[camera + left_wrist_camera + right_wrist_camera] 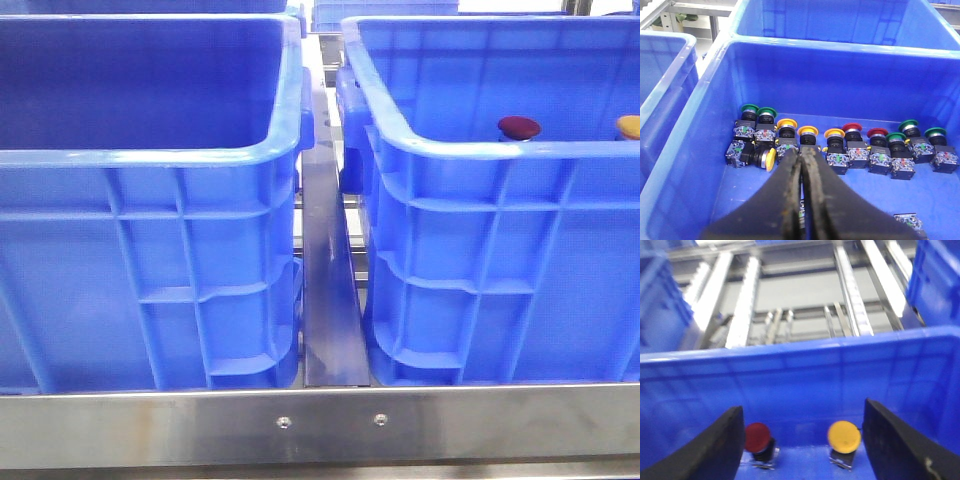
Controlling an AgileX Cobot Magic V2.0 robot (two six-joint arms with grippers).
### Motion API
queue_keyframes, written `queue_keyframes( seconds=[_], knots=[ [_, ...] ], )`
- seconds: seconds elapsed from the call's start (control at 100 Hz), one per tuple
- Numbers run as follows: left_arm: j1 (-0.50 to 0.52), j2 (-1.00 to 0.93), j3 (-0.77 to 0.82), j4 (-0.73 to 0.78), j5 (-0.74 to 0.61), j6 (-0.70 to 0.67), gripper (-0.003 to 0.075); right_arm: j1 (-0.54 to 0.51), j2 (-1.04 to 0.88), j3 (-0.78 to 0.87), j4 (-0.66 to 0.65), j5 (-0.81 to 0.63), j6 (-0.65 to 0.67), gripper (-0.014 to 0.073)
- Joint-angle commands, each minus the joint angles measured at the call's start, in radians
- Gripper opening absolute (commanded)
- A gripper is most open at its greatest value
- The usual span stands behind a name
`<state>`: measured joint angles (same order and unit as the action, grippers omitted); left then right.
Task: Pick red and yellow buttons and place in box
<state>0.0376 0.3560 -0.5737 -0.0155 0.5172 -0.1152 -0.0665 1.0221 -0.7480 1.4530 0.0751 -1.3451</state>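
Right claw [801, 440] spread wide above red button [758, 437], yellow button [844, 435], blue crate [790, 370]

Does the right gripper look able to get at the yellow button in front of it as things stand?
Probably yes. The right gripper is open, its fingers spread wide, and the yellow button stands upright between them beside the red button with nothing across the path.

Two blue crates, the left crate [150, 230] and the right crate [500, 260], stand side by side on a steel frame [320, 425], a metal rail [328, 300] between them.
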Motion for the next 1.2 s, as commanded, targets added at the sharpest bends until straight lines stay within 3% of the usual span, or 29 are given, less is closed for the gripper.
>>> queue_keyframes(
  seconds=[0.0, 0.18, 0.27, 0.58, 1.19],
  knots=[
    [-0.001, 0.007, -0.028, 0.001, -0.079, -0.001, -0.0019, -0.003, -0.097, 0.008, 0.003, 0.047, -0.007, 0.0519],
    [-0.001, 0.007, -0.028, 0.001, -0.079, -0.001, -0.0019, -0.003, -0.242, 0.080, 0.003, 0.139, -0.007, 0.0512],
    [-0.001, 0.007, -0.028, 0.001, -0.079, -0.001, -0.0019, -0.003, -0.288, 0.099, 0.003, 0.158, -0.007, 0.0443],
    [-0.001, 0.007, -0.028, 0.001, -0.079, -0.001, -0.0019, -0.003, -0.325, 0.108, 0.003, 0.168, -0.007, -0.0069],
    [-0.001, 0.007, -0.028, 0.001, -0.079, -0.001, -0.0019, -0.003, -0.325, 0.108, 0.003, 0.175, -0.007, -0.0069]
  ],
)
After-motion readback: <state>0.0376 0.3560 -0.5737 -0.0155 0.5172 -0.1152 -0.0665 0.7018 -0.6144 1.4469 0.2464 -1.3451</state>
